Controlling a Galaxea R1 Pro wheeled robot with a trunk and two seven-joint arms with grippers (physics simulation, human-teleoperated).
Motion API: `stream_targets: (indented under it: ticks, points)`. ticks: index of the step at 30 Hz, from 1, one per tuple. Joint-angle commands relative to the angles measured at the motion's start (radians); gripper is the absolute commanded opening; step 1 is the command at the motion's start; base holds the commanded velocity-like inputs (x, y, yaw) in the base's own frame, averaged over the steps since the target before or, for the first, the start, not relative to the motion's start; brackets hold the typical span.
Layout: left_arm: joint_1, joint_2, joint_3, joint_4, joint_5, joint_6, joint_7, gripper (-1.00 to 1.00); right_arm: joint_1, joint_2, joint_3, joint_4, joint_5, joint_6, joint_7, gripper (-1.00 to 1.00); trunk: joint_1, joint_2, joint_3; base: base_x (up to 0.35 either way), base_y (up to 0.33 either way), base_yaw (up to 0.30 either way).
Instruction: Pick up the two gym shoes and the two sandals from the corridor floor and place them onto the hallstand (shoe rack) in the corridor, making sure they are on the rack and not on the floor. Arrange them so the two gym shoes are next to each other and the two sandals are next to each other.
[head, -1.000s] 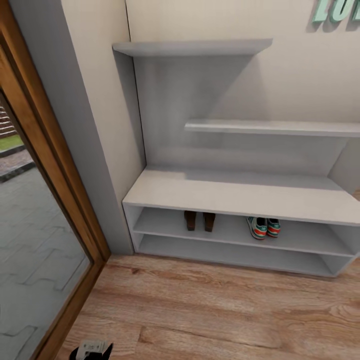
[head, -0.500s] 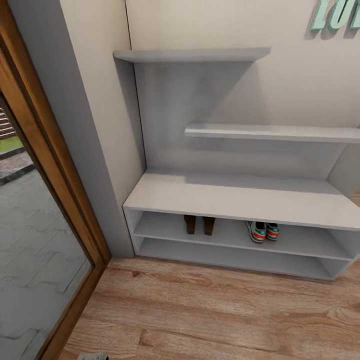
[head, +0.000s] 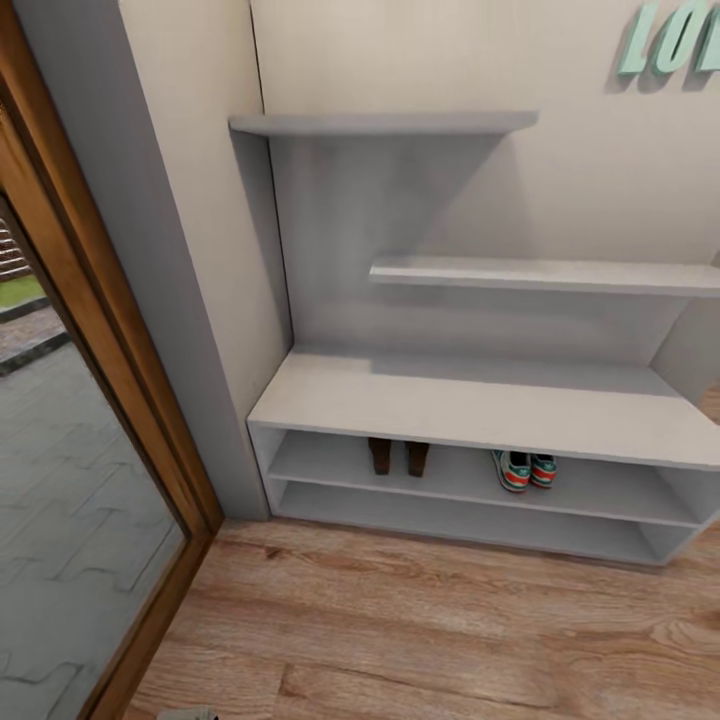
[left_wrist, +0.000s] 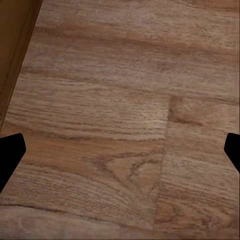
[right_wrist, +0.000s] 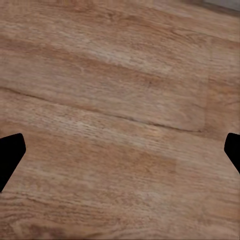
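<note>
the left tool (left_wrist: 120, 150) and the right tool (right_wrist: 120, 150) hang over bare corridor floor (head: 420, 630), each released, dark fingertips (left_wrist: 11, 152) spread wide with nothing between. beyond the floor stands the hallstand (head: 470, 405). on its upper open shelf, under the bench top, the two sandals (head: 398, 456) sit side by side left of centre; the two gym shoes (head: 526, 469) sit paired just to their right.
</note>
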Motion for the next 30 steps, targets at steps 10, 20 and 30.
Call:
stream_targets:
  ticks: [10,20,30]
  points:
    - [0.001,-0.001,0.004,0.033,-0.005,0.002,-0.012,1.0,0.0,0.008,-0.008,0.002,0.011,-0.003,0.0,1.0,-0.039,0.07,0.031,0.0,0.0,0.0]
    - [0.003,-0.004,0.002,0.056,-0.009,0.003,-0.018,1.0,0.0,0.026,-0.008,0.002,0.011,-0.003,0.0,1.0,-0.077,0.14,0.062,0.0,0.0,0.0]
    - [0.004,-0.003,0.003,0.076,-0.015,0.0,-0.012,1.0,0.0,0.03,-0.008,0.001,0.011,-0.003,0.0,1.0,-0.115,0.21,0.093,0.0,0.0,0.0]
